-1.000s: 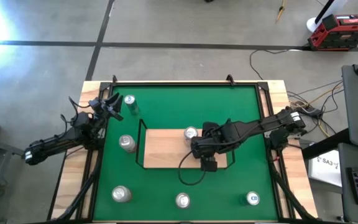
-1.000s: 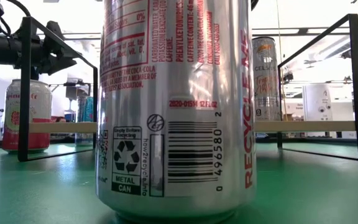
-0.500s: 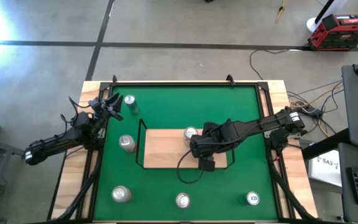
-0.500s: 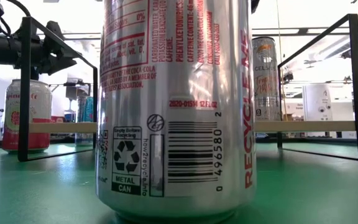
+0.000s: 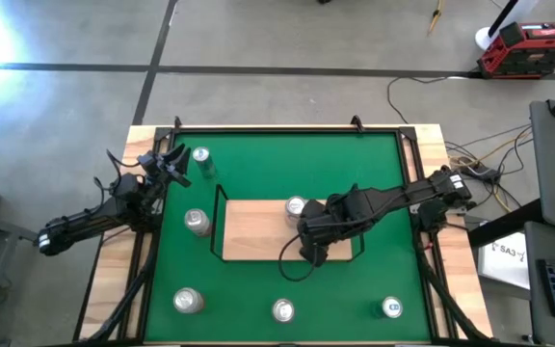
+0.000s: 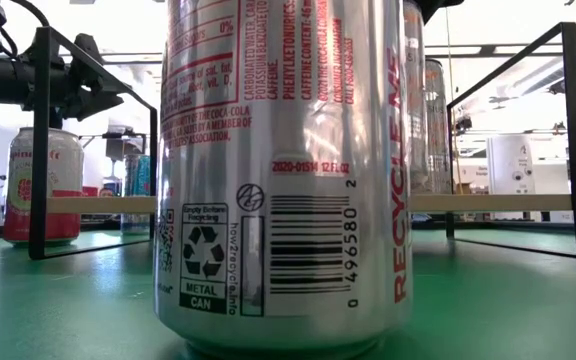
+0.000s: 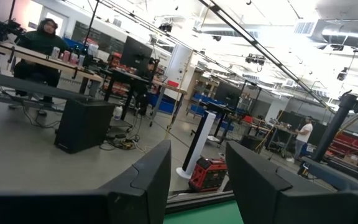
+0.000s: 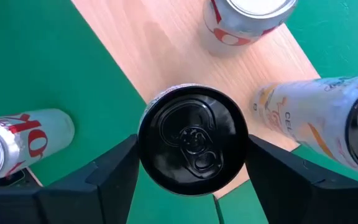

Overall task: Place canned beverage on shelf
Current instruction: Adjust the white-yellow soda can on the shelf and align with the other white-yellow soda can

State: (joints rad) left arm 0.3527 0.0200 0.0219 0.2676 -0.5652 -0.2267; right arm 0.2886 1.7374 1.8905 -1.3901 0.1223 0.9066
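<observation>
The shelf [image 5: 253, 231] is a light-wood board with a black wire rail, standing on the green table. My right gripper [image 5: 308, 243] hangs over its near edge, pointing steeply down, and is shut on a black-topped can [image 8: 193, 140]. That can shows as a silvery strip [image 6: 414, 110] in the low view. Beside it stands a pale Celsius can [image 8: 316, 112]. A red-and-white can [image 5: 295, 206] stands at the shelf's far edge. My left gripper [image 5: 171, 164] waits part open at the table's left edge with nothing between its fingers. My right gripper pinches the black-topped can between its two fingers [image 8: 114, 171], one on each side of the can's wall just below the rim [image 8: 143, 146]. The fingers come from above, pointing steeply down. The can is upright; its own top hides its bottom.
Several cans stand on the green table: far left [image 5: 200, 154], left of the shelf [image 5: 197, 222], and along the near edge [image 5: 188, 300], [image 5: 283, 309], [image 5: 391, 307]. The near middle one [image 6: 283, 170] fills the low view. The wire rail [image 5: 218, 226] rises around the shelf.
My right gripper has rolled about its own pointing line while staying over the shelf's near edge. In the low view the silvery can has come out from behind the large near can, in front of the Celsius can.
</observation>
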